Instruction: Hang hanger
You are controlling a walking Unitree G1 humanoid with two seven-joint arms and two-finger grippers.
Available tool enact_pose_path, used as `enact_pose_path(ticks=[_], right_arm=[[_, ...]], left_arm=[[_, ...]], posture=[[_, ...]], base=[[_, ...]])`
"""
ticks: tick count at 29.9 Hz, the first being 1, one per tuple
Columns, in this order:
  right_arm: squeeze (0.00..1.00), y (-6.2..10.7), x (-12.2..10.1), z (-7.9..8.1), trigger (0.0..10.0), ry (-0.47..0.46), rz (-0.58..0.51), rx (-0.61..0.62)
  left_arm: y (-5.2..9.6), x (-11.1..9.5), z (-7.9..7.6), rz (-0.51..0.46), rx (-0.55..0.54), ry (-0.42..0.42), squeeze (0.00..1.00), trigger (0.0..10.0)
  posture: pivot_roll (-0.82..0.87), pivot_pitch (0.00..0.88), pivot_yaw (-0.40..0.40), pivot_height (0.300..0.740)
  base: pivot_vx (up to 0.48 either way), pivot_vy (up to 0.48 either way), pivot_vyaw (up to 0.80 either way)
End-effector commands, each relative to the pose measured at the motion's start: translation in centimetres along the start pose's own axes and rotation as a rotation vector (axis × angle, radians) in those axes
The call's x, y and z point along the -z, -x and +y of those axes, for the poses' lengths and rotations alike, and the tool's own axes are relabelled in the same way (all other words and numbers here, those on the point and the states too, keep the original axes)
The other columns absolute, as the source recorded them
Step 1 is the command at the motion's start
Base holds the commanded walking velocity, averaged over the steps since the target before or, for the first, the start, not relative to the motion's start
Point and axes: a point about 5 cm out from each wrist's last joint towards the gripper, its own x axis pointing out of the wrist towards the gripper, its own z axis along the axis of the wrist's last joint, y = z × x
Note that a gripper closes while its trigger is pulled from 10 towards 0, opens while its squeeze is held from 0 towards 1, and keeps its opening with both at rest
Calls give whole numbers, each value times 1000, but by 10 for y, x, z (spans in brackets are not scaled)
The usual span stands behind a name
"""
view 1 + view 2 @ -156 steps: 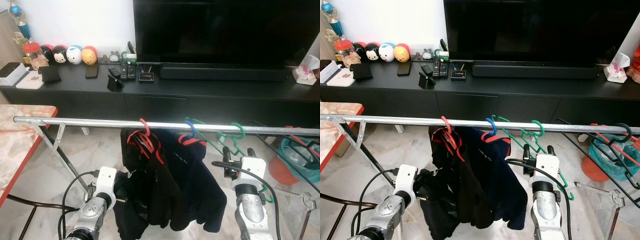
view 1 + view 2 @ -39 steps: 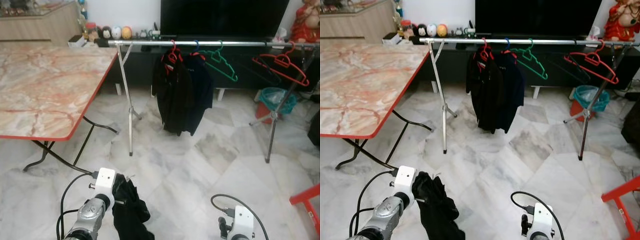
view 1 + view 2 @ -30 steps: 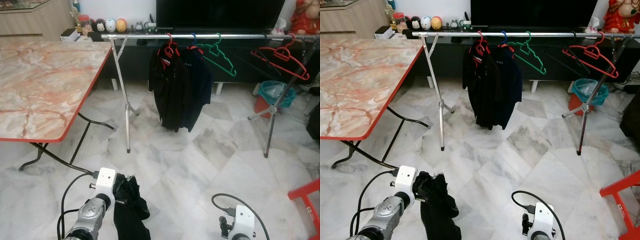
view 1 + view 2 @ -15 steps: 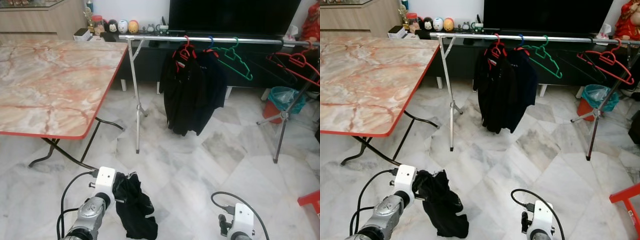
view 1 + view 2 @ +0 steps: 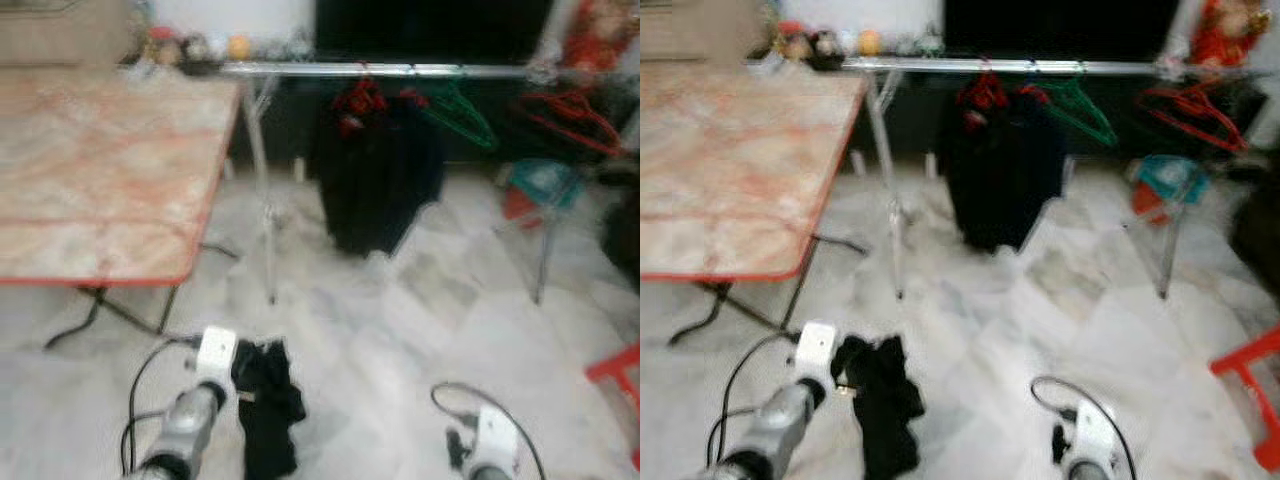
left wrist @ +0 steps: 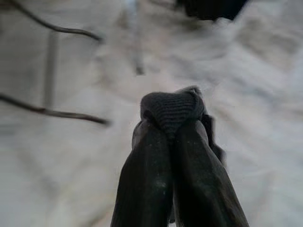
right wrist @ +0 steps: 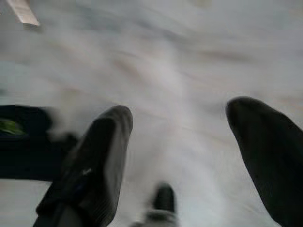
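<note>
Marble floor, pale w/ grey veins, fills the lower half of the blurred head views; 1 table w/ pinkish marble top and red edge sits at upper left. 1 silver clothes rail runs across the top, in front of a dark TV unit. On the rail: 2 dark garments hanging side by side at top centre, on 1 red hanger and what looks like a blue one, too blurred to be sure. Just right of them 1 bare green hanger, tilted, hook on the rail. Farther right, at upper right, 1 bare red hanger, also slanted; a dark one may be beside it, can't tell. Teal bin w/ red base under it, blurry. Red frame piece at right edge. 2 claws low in frame. Left claw at lower left: fingers pinched tight together on a fold of black cloth, a knit-textured bunch poking out past the tips in the wrist view; rest of the cloth droops down toward the floor. Right claw at lower right: fingers spread wide, nothing between them, just blurred floor beyond.
</note>
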Motion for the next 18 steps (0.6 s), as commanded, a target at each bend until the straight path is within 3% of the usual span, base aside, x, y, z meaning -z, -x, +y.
enact_pose_path(ticks=[1,18], right_arm=[[0,1,3,-10,10000,11,7,21],[0,1,0,-8,10000,34,-13,4]], left_arm=[[-5,-9,-7,-34,11,10,0,10000],[-5,-9,-7,-34,9,10,0,10000]], posture=[[88,0,-6,740],[90,0,-7,740]], base=[[0,424,0],[0,429,0]])
